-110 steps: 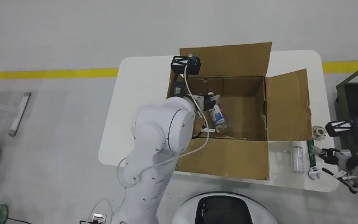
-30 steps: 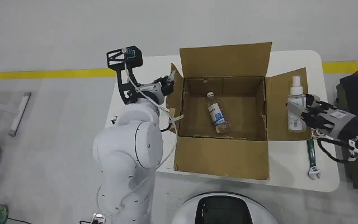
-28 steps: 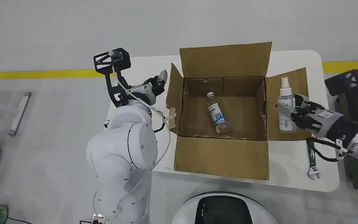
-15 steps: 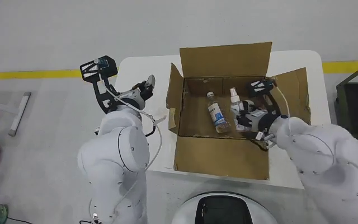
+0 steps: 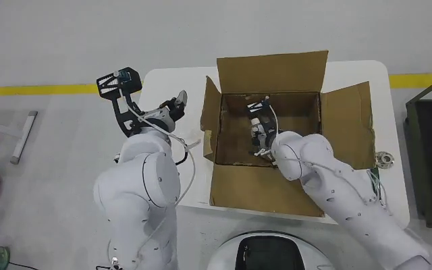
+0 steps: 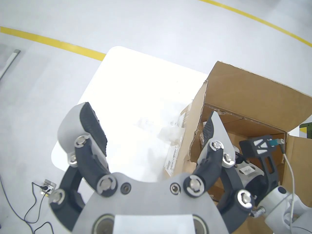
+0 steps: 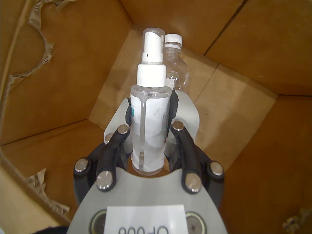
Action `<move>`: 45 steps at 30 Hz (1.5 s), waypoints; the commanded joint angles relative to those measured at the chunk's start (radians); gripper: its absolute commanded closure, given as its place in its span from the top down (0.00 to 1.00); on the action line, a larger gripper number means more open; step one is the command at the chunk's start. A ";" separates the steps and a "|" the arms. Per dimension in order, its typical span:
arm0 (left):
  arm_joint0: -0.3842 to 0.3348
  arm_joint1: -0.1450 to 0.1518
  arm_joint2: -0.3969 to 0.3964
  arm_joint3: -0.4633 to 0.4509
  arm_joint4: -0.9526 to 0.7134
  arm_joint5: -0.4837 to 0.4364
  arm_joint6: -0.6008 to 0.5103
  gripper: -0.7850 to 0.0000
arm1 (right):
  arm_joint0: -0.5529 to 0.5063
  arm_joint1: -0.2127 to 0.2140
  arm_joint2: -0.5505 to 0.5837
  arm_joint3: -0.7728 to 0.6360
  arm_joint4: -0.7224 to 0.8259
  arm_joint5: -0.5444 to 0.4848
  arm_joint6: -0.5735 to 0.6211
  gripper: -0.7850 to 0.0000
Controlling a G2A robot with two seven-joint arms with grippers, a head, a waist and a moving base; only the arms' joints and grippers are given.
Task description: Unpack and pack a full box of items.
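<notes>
The left gripper (image 6: 148,113) is hanging outside the box (image 5: 273,71), just beside its left wall, jaws standing wide apart and holding nothing. The right gripper (image 7: 151,101) is sitting low inside the box, its fingers (image 7: 174,103) clamping the body of a spray bottle (image 7: 149,127).

Inside box (image 7: 61,74), plastic bottle (image 7: 177,66) crowds right gripper (image 7: 151,105).

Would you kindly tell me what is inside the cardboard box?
Inside the box, the right gripper is shut on a spray bottle, with a clear plastic bottle next to it. The floor beneath them is hidden.
</notes>
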 commanded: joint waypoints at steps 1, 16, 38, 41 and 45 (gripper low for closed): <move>0.000 0.000 0.000 0.000 0.000 0.000 0.000 1.00 | 0.013 -0.006 -0.014 0.020 0.005 -0.006 -0.003 0.37; 0.000 0.000 0.000 0.000 0.000 0.000 0.000 1.00 | -0.012 -0.005 0.081 -0.067 0.069 -0.059 0.043 0.94; 0.000 0.000 0.000 0.000 0.000 0.000 0.000 1.00 | -0.436 0.105 1.060 -0.637 0.107 -0.382 0.432 1.00; 0.000 0.000 0.000 0.000 0.000 0.000 0.000 1.00 | -0.535 0.114 1.114 -0.620 0.115 -0.428 0.432 1.00; 0.000 0.000 0.000 0.000 0.000 0.000 0.000 1.00 | -0.657 0.125 1.120 -0.605 0.127 -0.455 0.432 1.00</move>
